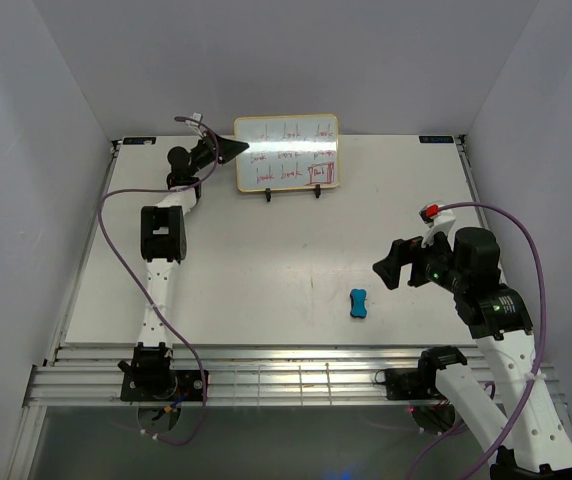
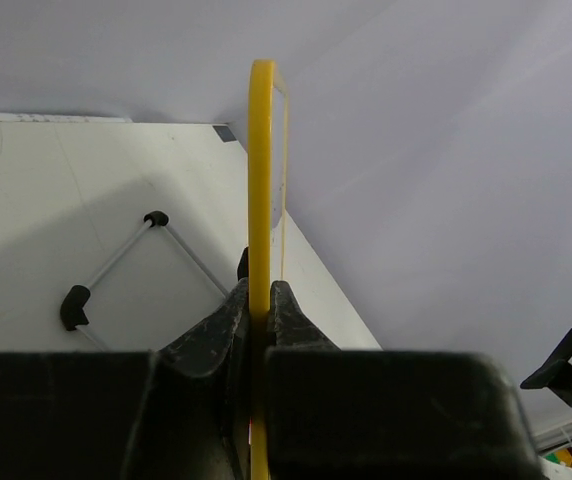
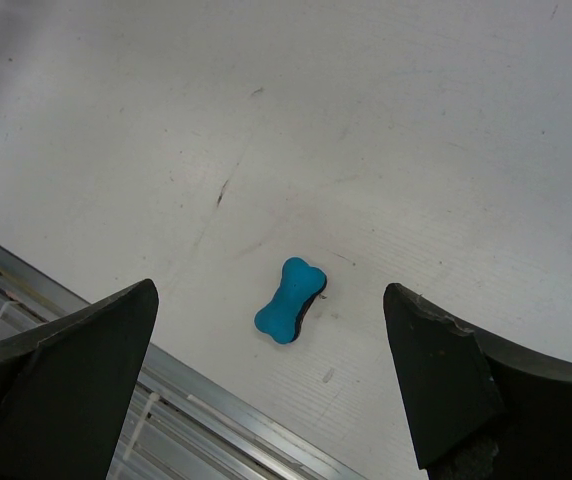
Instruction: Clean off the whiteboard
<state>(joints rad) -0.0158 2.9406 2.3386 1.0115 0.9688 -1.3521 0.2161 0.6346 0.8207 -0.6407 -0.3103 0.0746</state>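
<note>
The small rectangular whiteboard with a thin pale-yellow frame, standing at twelve o'clock on the white table, carries three rows of red handwriting. Each row has about three short words, too small to read. At the board's five o'clock corner, a red box encloses a scribble. A small dark label strip on the table's far edge, toward one o'clock, is also illegible.

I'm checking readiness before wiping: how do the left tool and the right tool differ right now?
The left tool is shut on the whiteboard by its yellow edge; the right tool is open, holding nothing. The left tool is at the far side of the table; the right tool hangs near the blue eraser toward the front. Both have black fingers.
</note>
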